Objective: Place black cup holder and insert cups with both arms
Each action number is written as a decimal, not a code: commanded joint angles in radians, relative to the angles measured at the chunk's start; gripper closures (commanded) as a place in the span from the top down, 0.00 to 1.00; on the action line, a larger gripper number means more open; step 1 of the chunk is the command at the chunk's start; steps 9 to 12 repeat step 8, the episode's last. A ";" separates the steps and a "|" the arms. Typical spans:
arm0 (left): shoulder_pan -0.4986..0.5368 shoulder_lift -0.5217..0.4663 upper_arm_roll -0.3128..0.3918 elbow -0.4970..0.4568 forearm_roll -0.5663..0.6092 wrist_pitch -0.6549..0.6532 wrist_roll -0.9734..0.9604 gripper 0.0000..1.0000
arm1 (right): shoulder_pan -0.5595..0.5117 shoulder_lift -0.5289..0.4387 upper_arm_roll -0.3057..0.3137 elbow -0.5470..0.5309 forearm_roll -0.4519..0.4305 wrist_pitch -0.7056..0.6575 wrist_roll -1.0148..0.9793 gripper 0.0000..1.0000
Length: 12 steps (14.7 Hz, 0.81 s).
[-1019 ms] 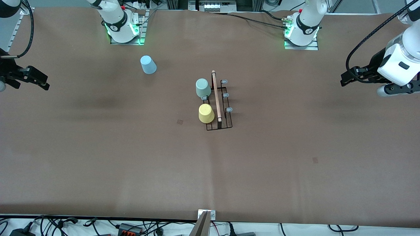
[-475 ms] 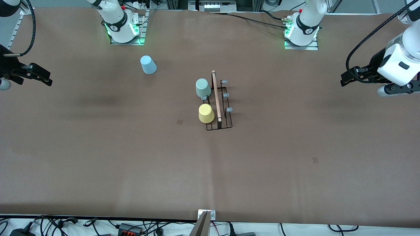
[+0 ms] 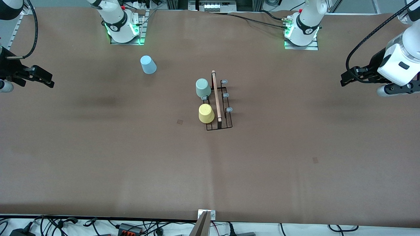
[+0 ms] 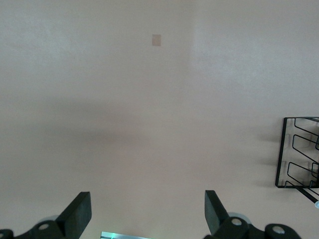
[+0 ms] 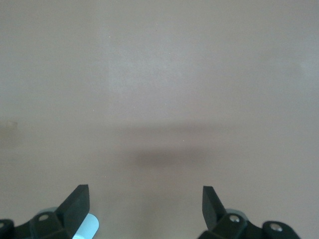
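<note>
The black cup holder (image 3: 219, 105) with its wooden rod stands at the middle of the table. A sage green cup (image 3: 203, 88) and a yellow cup (image 3: 206, 113) sit upside down on its prongs on the side toward the right arm's end. A light blue cup (image 3: 148, 64) stands upside down on the table near the right arm's base. My right gripper (image 3: 47, 81) is open and empty above the table's right-arm end; a bit of the blue cup (image 5: 84, 228) shows in the right wrist view. My left gripper (image 3: 344, 80) is open and empty above the left-arm end; the holder's edge (image 4: 298, 154) shows in its wrist view.
The two arm bases (image 3: 123, 28) stand along the table's edge farthest from the front camera. A small clamp (image 3: 206, 216) sits at the nearest edge. Small tape marks (image 3: 179, 121) lie on the brown table cover.
My right gripper has moved a little toward the middle of the table. The left arm and the cups have not moved.
</note>
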 commanded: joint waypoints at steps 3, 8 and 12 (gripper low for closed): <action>0.004 -0.004 -0.003 0.009 0.006 -0.010 -0.001 1.00 | -0.014 -0.019 0.004 -0.015 0.036 0.002 0.002 1.00; 0.004 -0.003 -0.003 0.009 0.006 -0.010 -0.001 1.00 | -0.012 -0.038 0.004 -0.038 0.036 0.010 0.000 1.00; 0.004 -0.003 -0.003 0.009 0.006 -0.010 -0.001 1.00 | -0.012 -0.038 0.004 -0.038 0.036 0.010 0.000 1.00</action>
